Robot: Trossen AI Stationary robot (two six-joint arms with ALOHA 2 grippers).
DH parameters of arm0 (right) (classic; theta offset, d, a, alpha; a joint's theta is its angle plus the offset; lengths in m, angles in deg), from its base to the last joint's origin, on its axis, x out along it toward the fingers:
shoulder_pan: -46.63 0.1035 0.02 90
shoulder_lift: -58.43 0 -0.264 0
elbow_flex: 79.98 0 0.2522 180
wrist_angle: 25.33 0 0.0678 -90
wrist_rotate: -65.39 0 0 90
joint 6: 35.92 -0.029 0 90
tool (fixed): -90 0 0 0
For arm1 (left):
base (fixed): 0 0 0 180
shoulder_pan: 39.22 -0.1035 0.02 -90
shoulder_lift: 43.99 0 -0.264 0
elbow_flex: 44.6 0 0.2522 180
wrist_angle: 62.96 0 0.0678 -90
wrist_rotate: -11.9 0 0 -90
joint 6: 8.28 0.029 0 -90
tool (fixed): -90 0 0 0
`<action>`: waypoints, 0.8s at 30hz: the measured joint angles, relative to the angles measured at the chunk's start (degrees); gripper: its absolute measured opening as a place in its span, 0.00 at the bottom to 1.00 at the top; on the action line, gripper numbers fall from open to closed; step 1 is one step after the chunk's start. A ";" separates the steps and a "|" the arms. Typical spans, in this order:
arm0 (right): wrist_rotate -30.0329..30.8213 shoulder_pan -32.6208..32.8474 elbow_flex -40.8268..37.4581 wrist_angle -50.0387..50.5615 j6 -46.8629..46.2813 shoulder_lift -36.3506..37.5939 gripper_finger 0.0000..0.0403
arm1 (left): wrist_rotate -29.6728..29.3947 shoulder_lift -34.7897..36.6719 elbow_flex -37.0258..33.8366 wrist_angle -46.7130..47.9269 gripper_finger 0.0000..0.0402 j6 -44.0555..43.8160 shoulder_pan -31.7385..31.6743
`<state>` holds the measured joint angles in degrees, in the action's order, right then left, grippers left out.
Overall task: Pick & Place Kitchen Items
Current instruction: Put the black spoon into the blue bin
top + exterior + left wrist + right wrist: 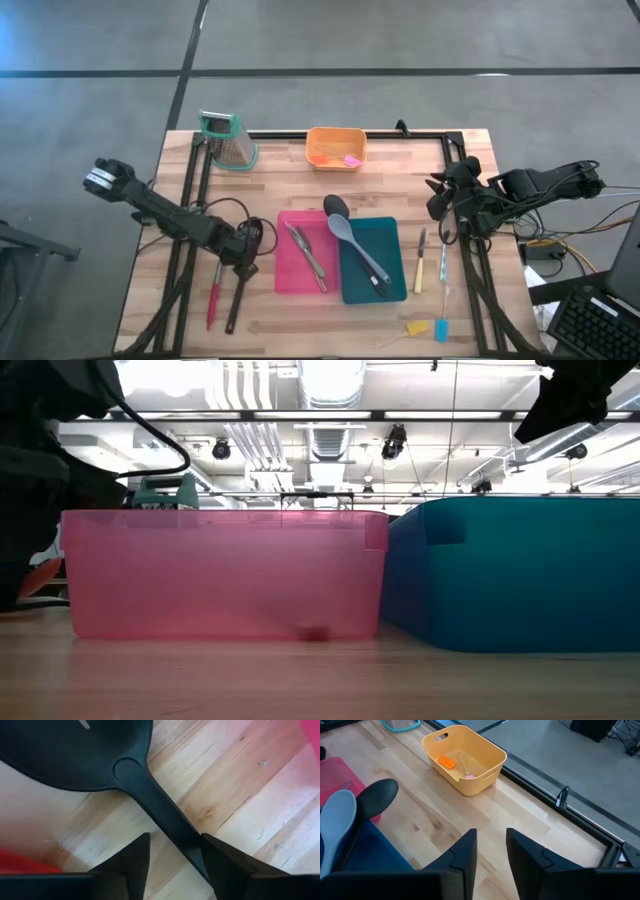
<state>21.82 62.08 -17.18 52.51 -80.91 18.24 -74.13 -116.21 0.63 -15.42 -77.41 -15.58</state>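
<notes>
Near the wooden table's [300, 320] left edge, the left gripper [172, 857] straddles the smooth black slotted spatula's [75, 750] handle, jaws spread. The right gripper [490, 847] hovers by the right edge, jaws slightly apart.

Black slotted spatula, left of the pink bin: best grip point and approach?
Grip the black slotted spatula on its slim handle just behind the head, coming straight down from above. It lies flat on the table, the handle is narrow enough to fit between the fingers, while the head is too wide. The left gripper already straddles that neck, fingers open either side. Red-handled utensil lies close alongside, so keep centred.
</notes>
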 joint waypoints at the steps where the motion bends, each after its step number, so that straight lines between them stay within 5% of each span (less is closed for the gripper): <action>1: 0.00 0.00 0.00 0.00 0.00 0.00 0.23 | -0.02 0.00 -0.01 -0.43 0.46 0.01 0.00; 14: 0.00 0.01 0.00 0.00 0.00 0.00 0.16 | 4.06 -0.17 -0.19 -8.88 0.51 0.42 0.00; 24: 0.00 0.00 0.00 -0.01 0.00 0.00 0.22 | 8.67 -0.15 -0.17 -13.87 0.51 -1.25 -0.16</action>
<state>21.82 62.08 -17.18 52.50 -80.91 18.24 -65.46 -116.36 0.47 -29.29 -78.66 -15.74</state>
